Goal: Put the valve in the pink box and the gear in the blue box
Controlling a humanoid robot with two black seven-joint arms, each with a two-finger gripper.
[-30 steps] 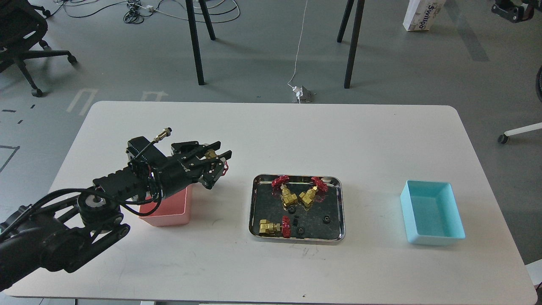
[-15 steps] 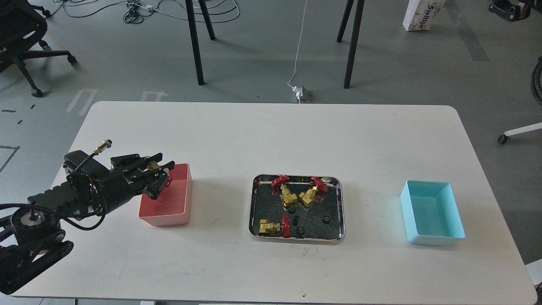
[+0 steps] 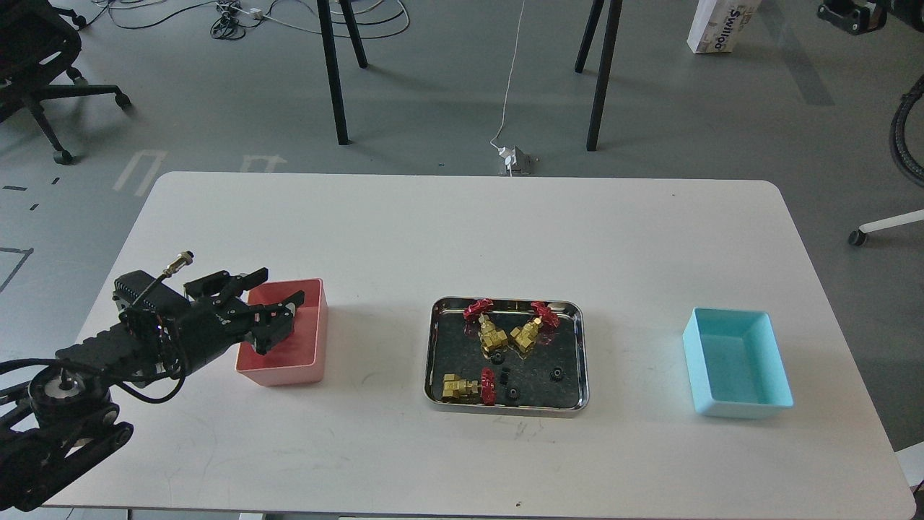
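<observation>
My left gripper (image 3: 281, 287) hangs over the left part of the pink box (image 3: 289, 374), its fingers spread apart with nothing between them. No valve shows inside the pink box; my gripper covers part of its floor. Three brass valves with red handwheels lie in the steel tray (image 3: 577, 354): two at the back (image 3: 491, 336) (image 3: 525, 336) and one at the front left (image 3: 462, 388). Several tiny black gears (image 3: 556, 373) lie on the tray floor. The blue box (image 3: 736, 361) stands empty at the right. My right gripper is partly in view at the top right.
The white table's front edge (image 3: 462, 505) is close below. Black table legs, a cable and an office chair stand on the floor beyond the far edge.
My left arm carried a valve leftward from beside the tray to above the pink box. Its fingers have since spread, and the valve no longer shows between them.
</observation>
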